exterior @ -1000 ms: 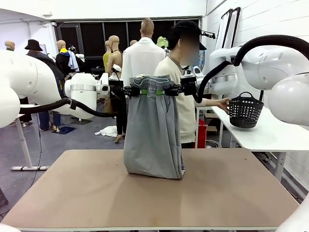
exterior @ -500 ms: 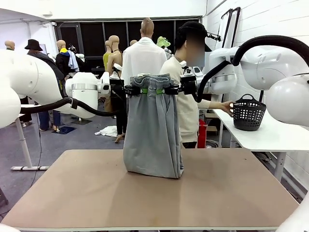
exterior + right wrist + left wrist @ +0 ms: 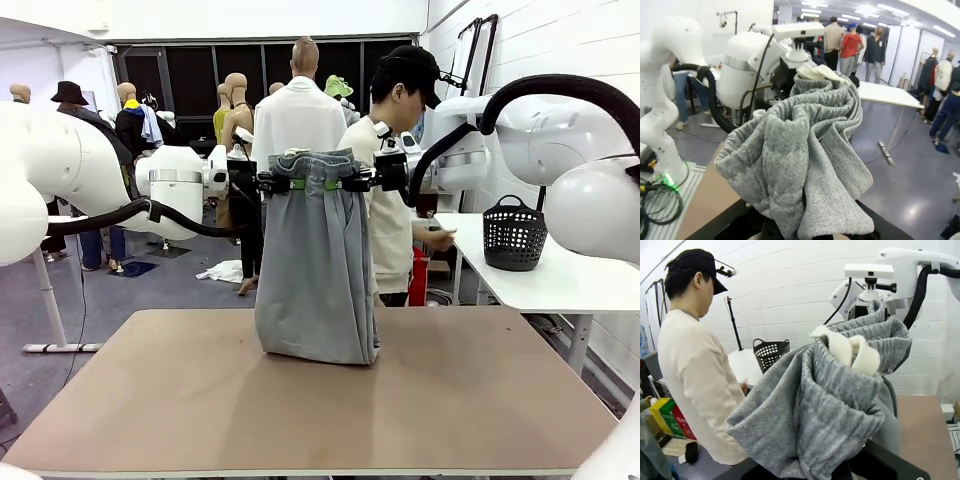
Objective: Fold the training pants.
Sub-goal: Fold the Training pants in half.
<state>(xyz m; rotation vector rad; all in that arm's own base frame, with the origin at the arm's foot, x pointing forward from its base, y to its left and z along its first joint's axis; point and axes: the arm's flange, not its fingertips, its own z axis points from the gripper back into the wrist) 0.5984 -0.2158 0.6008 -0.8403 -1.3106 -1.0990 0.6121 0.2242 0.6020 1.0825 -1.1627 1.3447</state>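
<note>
— So where are the training pants (image 3: 317, 265) from your seat?

— Hanging upright over the desk (image 3: 480, 400), about midway between its left and right edges and toward the far edge. I've got the left gripper (image 3: 288, 184) clenched on one end of the gathered waistband and the right gripper (image 3: 345, 184) clenched on the other, the two close together. The bottom hem hangs just above the desk surface.

— Anything crowding you?

— A person (image 3: 390, 180) in a cream top and dark cap stands just behind the pants at the far edge, turned toward a white side table (image 3: 530, 275) off the desk's right side. A black basket (image 3: 514, 233) sits on that table, and the person's hand (image 3: 437, 238) is near it, not touching. In my left wrist camera the grey fabric (image 3: 825, 405) bunches up right in front of the lens, with the person off to one side.
</note>
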